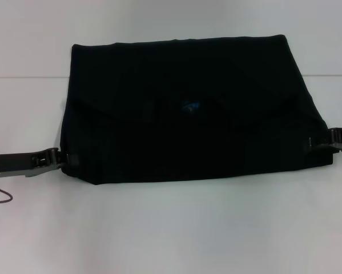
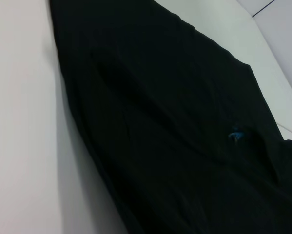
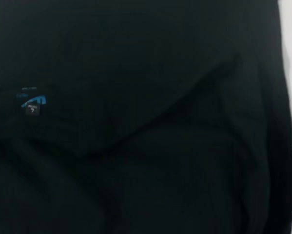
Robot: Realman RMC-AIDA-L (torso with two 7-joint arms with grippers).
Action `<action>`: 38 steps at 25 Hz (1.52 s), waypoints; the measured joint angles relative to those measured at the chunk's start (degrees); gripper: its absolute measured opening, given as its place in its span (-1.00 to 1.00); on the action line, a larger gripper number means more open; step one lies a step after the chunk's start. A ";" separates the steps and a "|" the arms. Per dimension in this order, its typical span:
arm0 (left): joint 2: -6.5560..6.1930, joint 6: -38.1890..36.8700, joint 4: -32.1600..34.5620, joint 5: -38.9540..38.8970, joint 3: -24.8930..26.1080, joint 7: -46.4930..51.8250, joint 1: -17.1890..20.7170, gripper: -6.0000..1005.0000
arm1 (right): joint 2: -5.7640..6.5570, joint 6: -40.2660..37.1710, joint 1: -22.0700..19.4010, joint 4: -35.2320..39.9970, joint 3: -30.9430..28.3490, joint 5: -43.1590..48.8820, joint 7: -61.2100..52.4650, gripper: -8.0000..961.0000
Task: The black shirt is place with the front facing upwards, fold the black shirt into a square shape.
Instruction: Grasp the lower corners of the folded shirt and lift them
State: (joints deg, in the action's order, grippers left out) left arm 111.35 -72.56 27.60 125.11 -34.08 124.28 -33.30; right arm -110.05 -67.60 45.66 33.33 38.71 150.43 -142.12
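Observation:
The black shirt (image 1: 188,108) lies folded into a wide block on the white table (image 1: 171,228). Its small blue neck label (image 1: 189,106) shows near the middle, where two flaps meet. The cream lettering is hidden. My left gripper (image 1: 61,157) is at the shirt's near left corner and closed on the cloth edge. My right gripper (image 1: 325,141) is at the shirt's right edge, still part open. The left wrist view shows the shirt (image 2: 175,136) and label (image 2: 236,135). The right wrist view is filled by the shirt (image 3: 160,136), with the label (image 3: 32,101) to one side.
The white table runs all around the shirt, with a seam line (image 1: 22,77) across the back. A thin cable (image 1: 2,200) hangs by my left arm at the left edge.

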 joint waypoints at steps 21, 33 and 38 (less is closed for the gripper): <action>-0.15 -0.87 -0.08 -0.14 0.16 0.07 -0.27 -0.99 | -0.42 1.26 -0.42 -0.13 4.36 0.21 -0.21 -0.53; -3.10 -21.81 0.26 1.78 0.30 3.24 1.08 -0.99 | 1.65 -20.88 -5.99 5.99 3.84 0.25 9.59 -0.83; -3.51 -32.85 0.34 8.94 0.42 2.07 2.23 -0.99 | 1.46 -30.47 -9.96 6.33 4.13 0.41 19.25 -0.83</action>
State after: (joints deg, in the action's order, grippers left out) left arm 107.84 -105.41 27.93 134.05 -33.67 126.35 -31.07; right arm -108.59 -98.08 35.70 39.66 42.85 150.85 -122.87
